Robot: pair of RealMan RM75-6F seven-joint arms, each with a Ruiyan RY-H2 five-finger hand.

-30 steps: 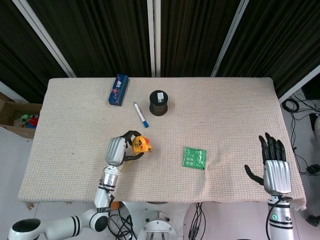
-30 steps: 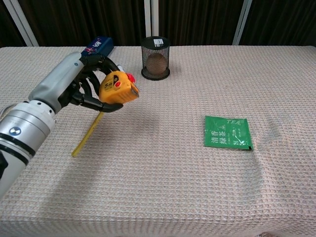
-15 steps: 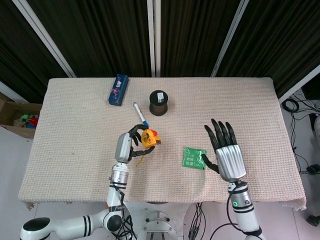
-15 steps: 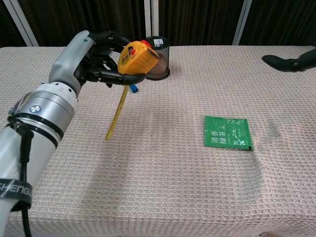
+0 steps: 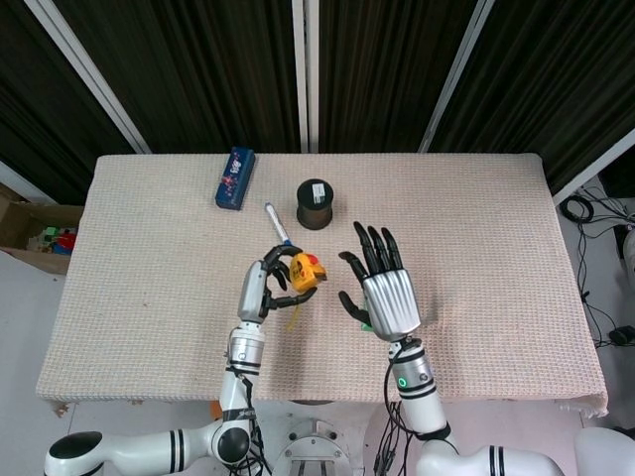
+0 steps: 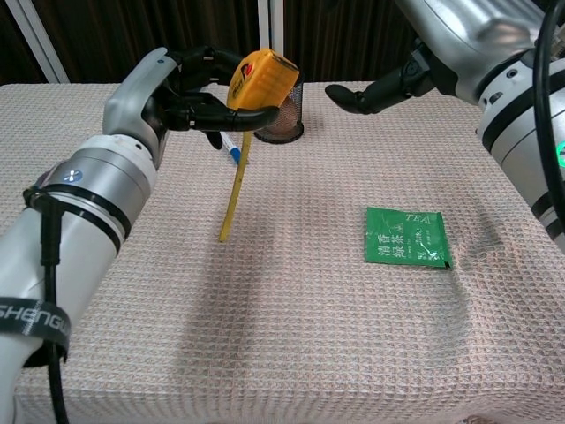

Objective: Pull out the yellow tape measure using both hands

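My left hand (image 5: 262, 287) (image 6: 177, 88) grips the yellow tape measure (image 5: 303, 272) (image 6: 263, 78) and holds it raised above the table. A length of yellow tape (image 6: 235, 181) hangs from the case, its end above the cloth. My right hand (image 5: 382, 290) is open with fingers spread, just to the right of the case and apart from it. In the chest view only its thumb, part of its palm and its forearm show at the upper right.
A green tea packet (image 6: 405, 237) lies on the beige cloth (image 5: 496, 218), partly under my right hand in the head view. A black mesh cup (image 5: 315, 203), a blue-tipped pen (image 5: 275, 220) and a blue box (image 5: 234, 178) sit toward the back.
My right hand has swept left from the right side of the table to just beside the tape measure. My left hand has lifted the case a little higher and rightward.
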